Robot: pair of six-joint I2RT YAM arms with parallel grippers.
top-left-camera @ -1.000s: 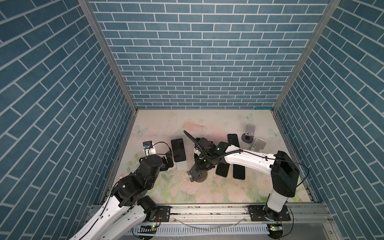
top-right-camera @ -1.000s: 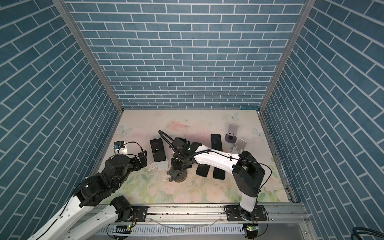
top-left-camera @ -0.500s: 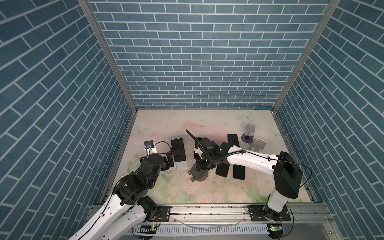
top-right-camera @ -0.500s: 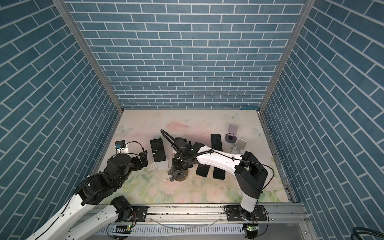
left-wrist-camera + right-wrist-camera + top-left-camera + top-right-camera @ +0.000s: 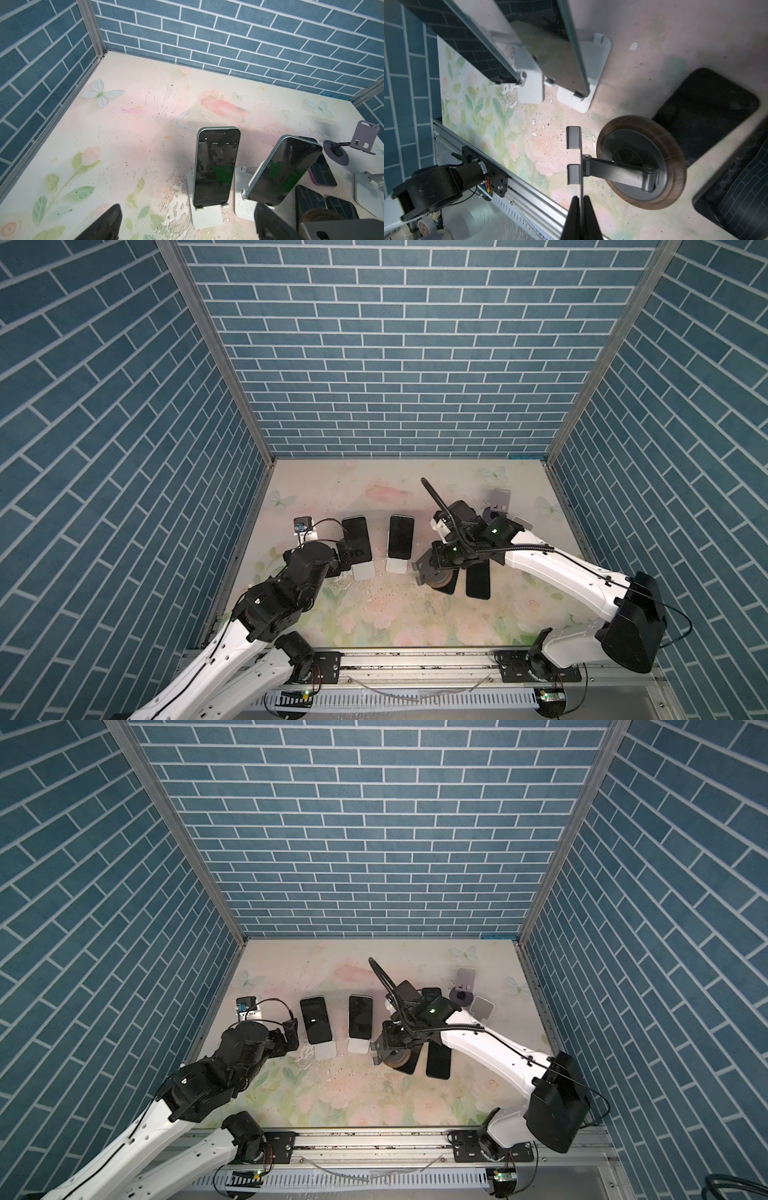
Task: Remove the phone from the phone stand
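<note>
Left wrist view faces the phone (image 5: 216,166), which leans back with a dark screen on its white stand (image 5: 205,218), its lower edge sitting behind the stand's two small lips. Both top views place it left of the counter's (image 5: 374,614) middle, nearer the left edge than the right. The left fingers (image 5: 101,226) are spread wide just in front of it and hold nothing.

A second phone (image 5: 284,170) leans on another white stand just beside the first, on the side toward the right edge. Beyond that, near the counter's middle, is a dark stand (image 5: 641,164) with a round wooden base. The right fingers (image 5: 572,220) are pressed together on the edge of its thin plate. Flat phones (image 5: 704,112) lie just beside that base. A purple stand (image 5: 496,504) sits toward the back right corner.
</note>
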